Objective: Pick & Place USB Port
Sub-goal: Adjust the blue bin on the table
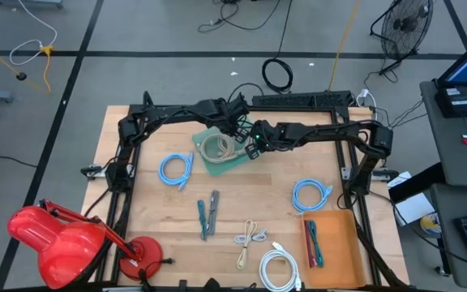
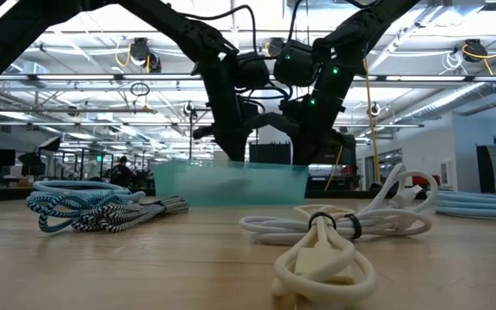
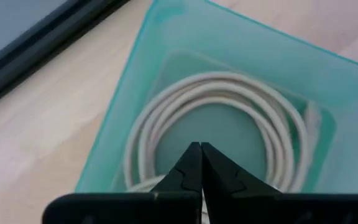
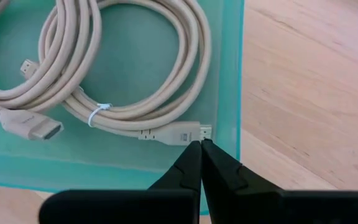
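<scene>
Two beige cables [image 1: 217, 147], coiled and tied with white ties, lie in a shallow green tray [image 1: 235, 162] at the table's far middle. The same cables show in the left wrist view, and their plugs [image 4: 176, 133] in the right wrist view. My left gripper [image 3: 201, 148] is shut and empty above a coil, over the tray's far side [image 1: 237, 127]. My right gripper [image 4: 201, 144] is shut and empty at the tray's right edge [image 1: 254, 144], its tips just beside a plug; I see no touch.
Coiled blue cables lie left [image 1: 175, 169] and right [image 1: 310, 195] of the middle. Teal and grey cables [image 1: 207, 214], a cream cable [image 1: 250, 240] and a white cable [image 1: 279, 268] lie nearer. An orange tray [image 1: 336, 243] holds cables. A red lamp [image 1: 59, 235] stands near left.
</scene>
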